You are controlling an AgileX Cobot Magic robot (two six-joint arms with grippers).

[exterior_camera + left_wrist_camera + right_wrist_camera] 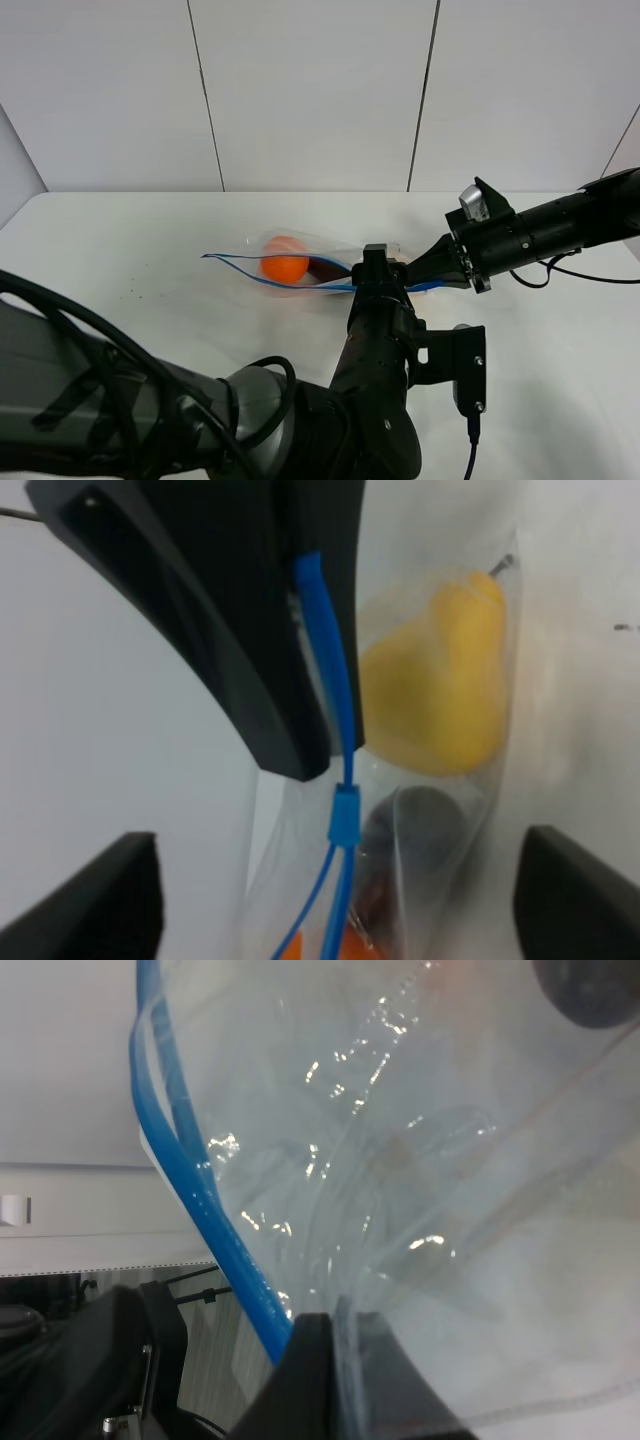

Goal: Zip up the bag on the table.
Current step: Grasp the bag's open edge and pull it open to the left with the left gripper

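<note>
Left arm (372, 390), dark and bulky, fills the lower foreground of the exterior view and reaches away from the camera toward the worktop's ctr. Worktop (150, 240) is plain matte white w/ a rounded far-left corner and a few dark specks (130, 293) on its left side. Behind it stand white wall panels (310, 90) split by thin dark vertical seams.

Bag (300, 248) lies near ctr of the worktop: clear crinkly plastic, long axis left-right, blue zipper strip (335, 680) along its near edge. Seen through it are an orange (285, 264), a dark eggplant (420, 830) and a yellow pear (445, 685).

Left gripper (340, 895) points down over the bag's right part. Its fingertips (95, 905) are wide apart, one each side of the strip, neither touching it. Slider (345, 815) sits on the strip btwn them. The strip is one line on the right gripper's side of the slider and two separate lines past it, toward the orange.

Right arm (560, 230) comes in from the right, roughly level, low over the worktop. Right gripper (425, 270) is closed, pinching the bag's right end at the zipper strip.
</note>
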